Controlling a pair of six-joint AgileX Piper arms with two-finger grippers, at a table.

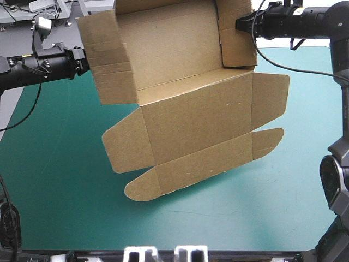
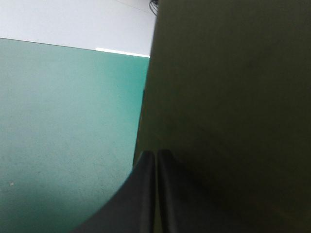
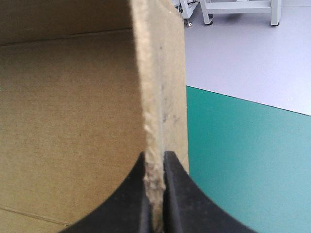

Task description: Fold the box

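Observation:
The brown box (image 1: pixel 185 93) hangs lifted above the teal-green table (image 1: pixel 54 180), its upper part held up with side walls raised, its lower panels and rounded flaps drooping toward the table. My left gripper (image 1: pixel 84 59) is shut beside the box's left wall; in the left wrist view the black fingers (image 2: pixel 146 189) are pressed together beside the board's edge (image 2: pixel 223 107). My right gripper (image 1: pixel 239 24) is shut on the box's right wall. Seen from the right wrist, the board's edge (image 3: pixel 163 97) runs between the fingers (image 3: pixel 131 199), with the box's inside (image 3: pixel 68 107) beside it.
Bare teal-green cover lies under and in front of the hanging box. The table's far edge (image 3: pixel 252 99) and grey floor show beyond the right gripper. The left arm comes in at the far left, the right arm at the far right.

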